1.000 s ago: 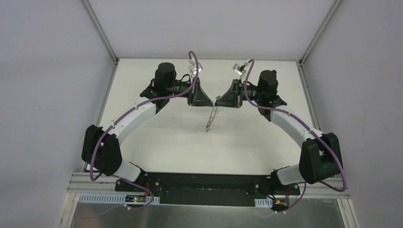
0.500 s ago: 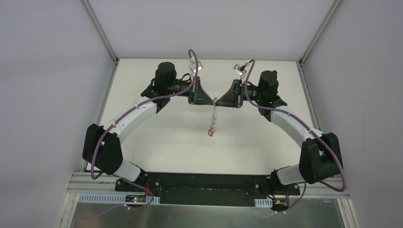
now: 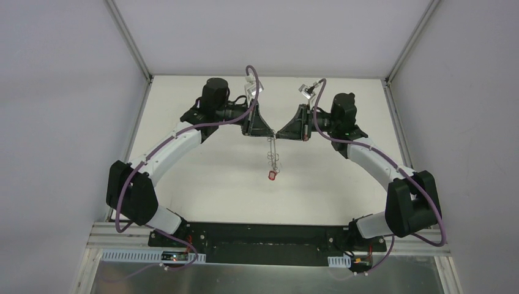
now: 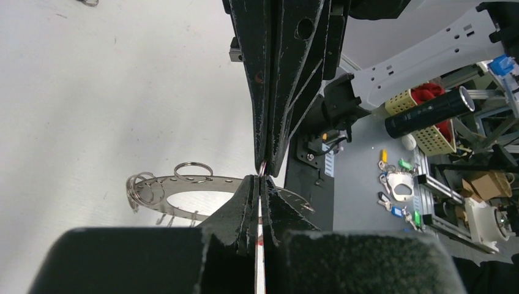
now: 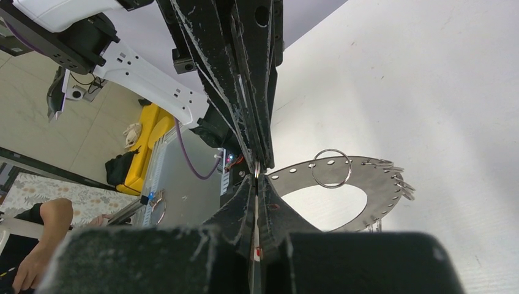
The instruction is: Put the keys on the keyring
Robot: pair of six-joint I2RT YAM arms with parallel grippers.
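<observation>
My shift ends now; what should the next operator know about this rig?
Left gripper: shut, tip to tip with the right gripper, also shut, above the table.
Keyring: hangs from where the tips meet; which gripper holds it is hidden.
Done: red key dangles at its lower end, seemingly attached.
Left: black key not seen; check that the other keys are on.

Keys (image 3: 273,174) under keyring (image 3: 273,153), above table (image 3: 202,184)
</observation>
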